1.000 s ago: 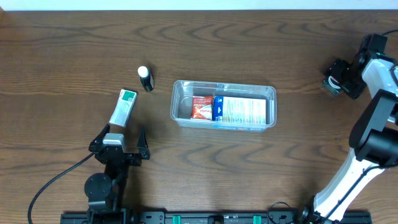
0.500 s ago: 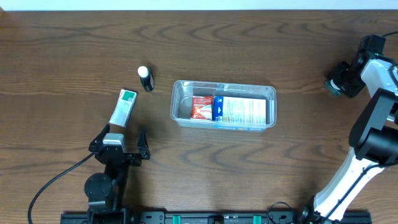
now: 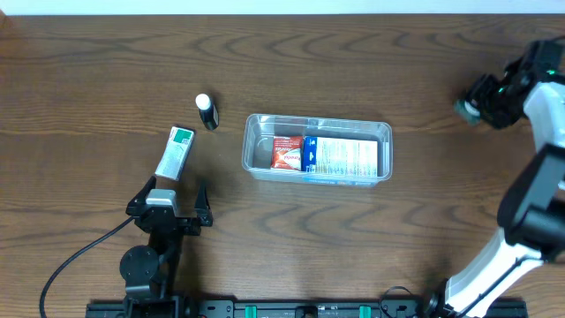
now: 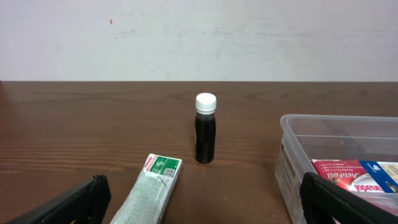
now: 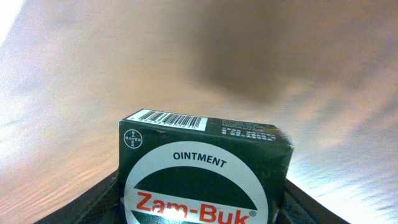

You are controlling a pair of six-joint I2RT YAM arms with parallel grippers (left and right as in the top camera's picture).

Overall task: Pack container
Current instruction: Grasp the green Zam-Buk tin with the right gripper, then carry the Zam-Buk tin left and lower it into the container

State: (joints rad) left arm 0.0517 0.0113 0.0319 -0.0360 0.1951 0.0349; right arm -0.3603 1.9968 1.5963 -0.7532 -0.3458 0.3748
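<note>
The clear plastic container (image 3: 318, 148) sits mid-table and holds a red box (image 3: 286, 153) and a larger white and blue box (image 3: 346, 158); its left end also shows in the left wrist view (image 4: 311, 146). My right gripper (image 3: 474, 103) is at the far right, lifted, shut on a dark green Zam-Buk ointment box (image 5: 205, 171). My left gripper (image 3: 169, 193) is open and empty near the front left. Just ahead of it lies a white and green tube box (image 3: 175, 152), which also shows in the left wrist view (image 4: 152, 190).
A small dark bottle with a white cap (image 3: 206, 111) stands left of the container, behind the tube box; it also shows in the left wrist view (image 4: 205, 127). A black cable trails from the left gripper. A pale wall runs along the table's far edge.
My right gripper has risen and shifted slightly toward the far edge with the ointment box. The left arm and the table objects have not moved.
</note>
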